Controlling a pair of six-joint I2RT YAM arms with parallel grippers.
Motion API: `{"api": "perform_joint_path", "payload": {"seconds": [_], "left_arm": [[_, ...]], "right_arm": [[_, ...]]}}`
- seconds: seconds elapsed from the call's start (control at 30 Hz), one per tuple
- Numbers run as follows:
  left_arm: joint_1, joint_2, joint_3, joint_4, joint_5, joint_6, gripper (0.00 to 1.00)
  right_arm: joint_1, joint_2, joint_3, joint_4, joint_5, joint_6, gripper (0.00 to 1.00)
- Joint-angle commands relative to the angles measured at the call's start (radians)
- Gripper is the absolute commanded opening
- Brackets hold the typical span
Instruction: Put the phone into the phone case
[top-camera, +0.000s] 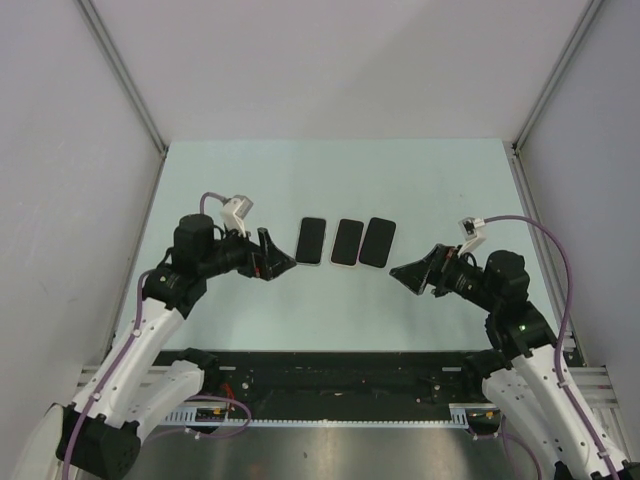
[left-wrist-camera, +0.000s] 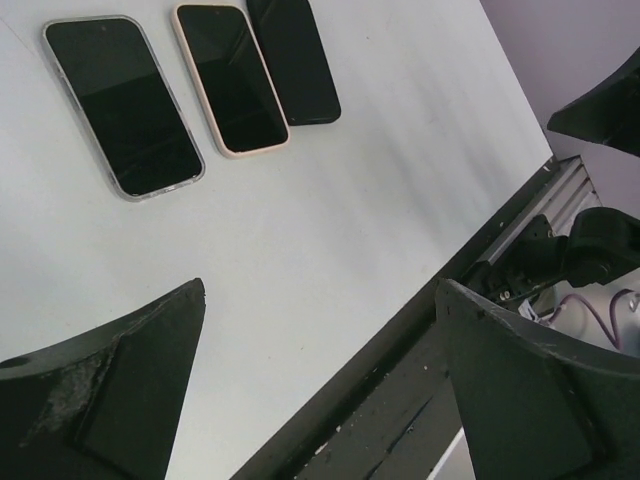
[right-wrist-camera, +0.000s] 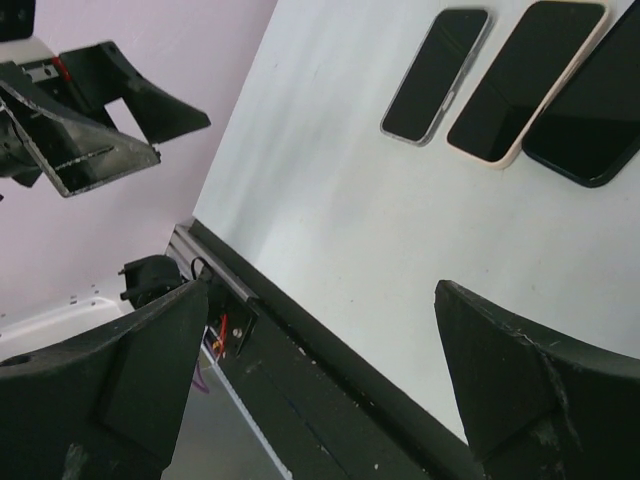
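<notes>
Three flat black phone-shaped slabs lie side by side at the table's middle. The left one (top-camera: 312, 240) has a clear rim (left-wrist-camera: 122, 105) (right-wrist-camera: 435, 75). The middle one (top-camera: 346, 242) has a pale pink rim (left-wrist-camera: 230, 78) (right-wrist-camera: 525, 80). The right one (top-camera: 377, 242) is all dark (left-wrist-camera: 295, 60) (right-wrist-camera: 590, 110). I cannot tell whether the right one is a phone or an empty case. My left gripper (top-camera: 280, 262) (left-wrist-camera: 320, 300) is open and empty, just left of and nearer than the row. My right gripper (top-camera: 405, 272) (right-wrist-camera: 320, 295) is open and empty, just right of the row.
The pale table (top-camera: 330, 180) is walled by white panels at the left, right and back. A black rail (top-camera: 340, 372) runs along the near edge between the arm bases. The left gripper shows in the right wrist view (right-wrist-camera: 90, 130).
</notes>
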Motion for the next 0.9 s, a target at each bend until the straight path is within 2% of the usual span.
{"api": "perform_joint_path", "payload": {"seconds": [0.0,0.27,0.87], "left_arm": [[-0.015,-0.036,-0.02,0.079,0.04,-0.038,1.0],[-0.03,-0.049,-0.026,0.103,0.078,-0.046,1.0],[-0.031,-0.056,-0.027,0.105,0.086,-0.034,1.0]], "right_arm": [[-0.003,-0.051,0.044,-0.025,0.083,0.005,1.0],[-0.003,-0.062,0.042,0.006,0.144,0.005,1.0],[-0.004,-0.053,0.044,0.077,0.156,0.017,1.0]]}}
